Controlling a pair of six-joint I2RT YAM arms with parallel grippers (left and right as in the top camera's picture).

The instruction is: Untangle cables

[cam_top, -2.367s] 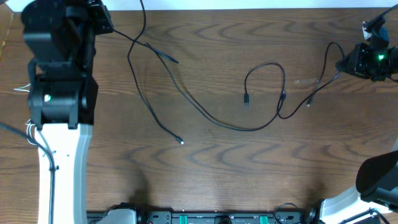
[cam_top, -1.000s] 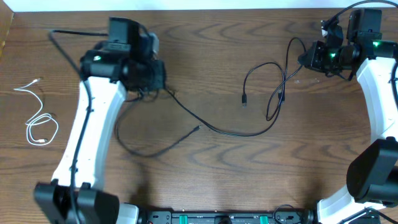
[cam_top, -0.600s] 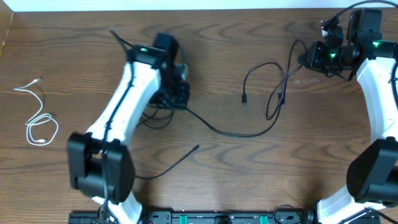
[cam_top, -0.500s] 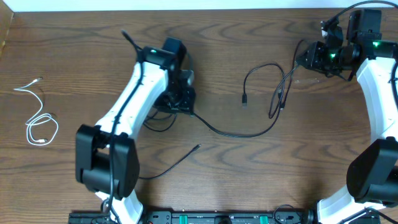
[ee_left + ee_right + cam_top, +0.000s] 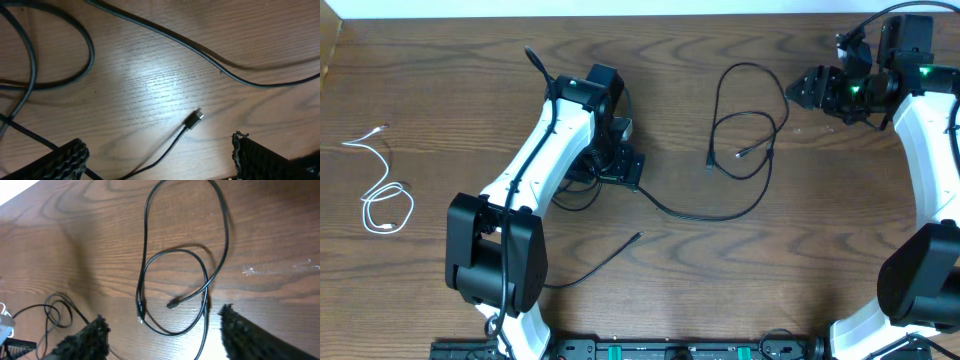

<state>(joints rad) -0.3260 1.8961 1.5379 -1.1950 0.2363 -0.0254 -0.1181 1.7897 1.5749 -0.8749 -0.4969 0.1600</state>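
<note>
**White cable clear, black pair left to separate**

The white cable is lying in its own small coil far to the left of the black loops, touching nothing else, so that part is looking done. The black loops are crossing over themselves, with a plug lying inside them. A long black run is sweeping from their lower edge leftward into a small heap beside the left arm. Another black end is lying below and left of the loops, apart from them. Whether the black cables are knotted in the heap I cannot tell.

The right gripper is hovering just right of the loops, jaws spread and holding nothing. The left gripper is hanging left of the loops, over the surface. Its jaws are spread wide, and a second plug is lying loose below them.

By my judgement, the work of opening the loops and parting the heap is remaining.
</note>
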